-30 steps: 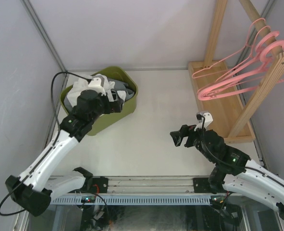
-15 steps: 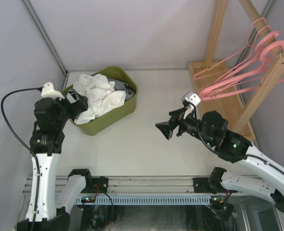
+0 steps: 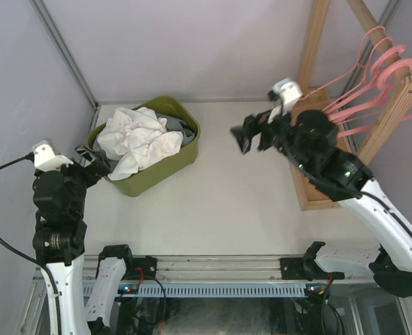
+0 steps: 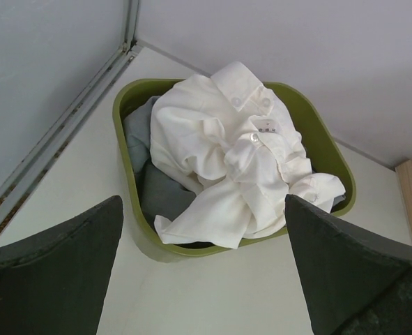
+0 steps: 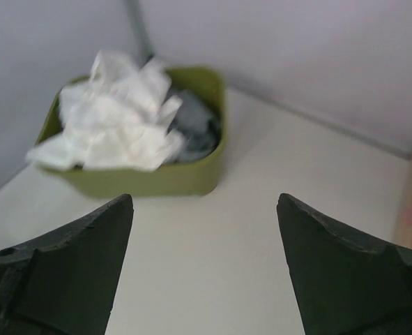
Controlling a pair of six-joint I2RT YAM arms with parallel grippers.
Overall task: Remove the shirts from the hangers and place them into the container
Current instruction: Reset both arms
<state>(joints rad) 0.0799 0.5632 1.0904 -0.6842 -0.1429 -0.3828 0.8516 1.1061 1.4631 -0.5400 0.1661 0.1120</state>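
Top external: fixed high at the near side, looks down over the whole desk (image 3: pixel 219 209) from far off. Left wrist: close to the container (image 4: pixel 125 174), faces it from the near-left, tilted slightly down, own jaws in the bottom corners. Right wrist: looks left across the desk at the container from farther off, blurred, jaws in the bottom corners. All three share the container and the white shirt (image 4: pixel 233 160) on top. The wooden rack (image 3: pixel 314 42) shows in the top view, and its edge in the left wrist view.

Wooden rack (image 3: pixel 317 28) on white table (image 3: pixel 219 209)
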